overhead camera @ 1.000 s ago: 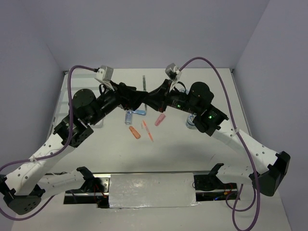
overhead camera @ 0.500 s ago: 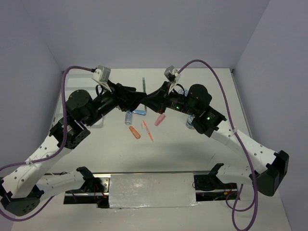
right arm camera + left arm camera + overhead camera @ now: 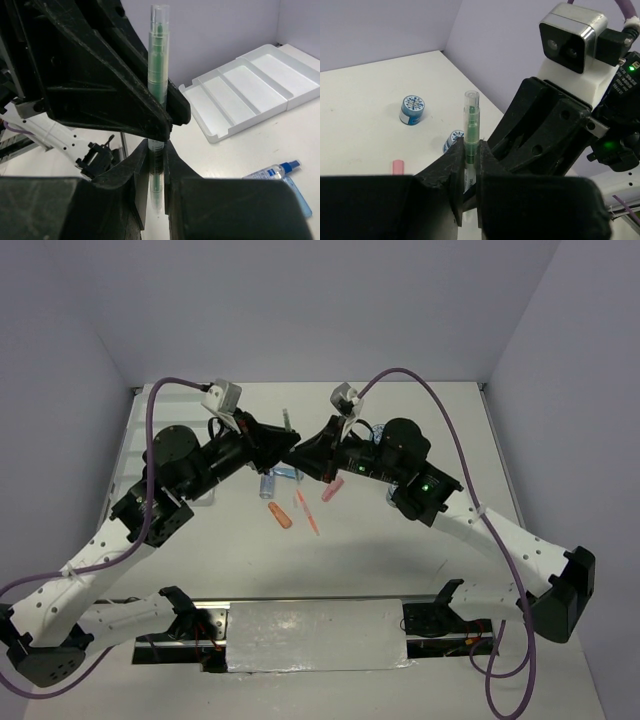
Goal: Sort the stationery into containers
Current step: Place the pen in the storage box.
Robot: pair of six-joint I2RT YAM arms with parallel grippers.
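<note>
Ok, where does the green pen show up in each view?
Top external: green pen in the upper middle, slightly left of centre.
Left wrist: pen upright at centre, between the jaws of the left gripper.
Right wrist: pen upright at centre, between the jaws of the right gripper.
Shared landmark: the two grippers meeting on it.

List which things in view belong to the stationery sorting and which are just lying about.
Job: thin green pen held by left gripper and right gripper; white four-compartment plastic tray; two round blue-and-white tubs; small clear bottle with blue cap; light blue piece; pink piece; orange pieces.
Lying about: purple cables; grey metal plate at near edge.
</note>
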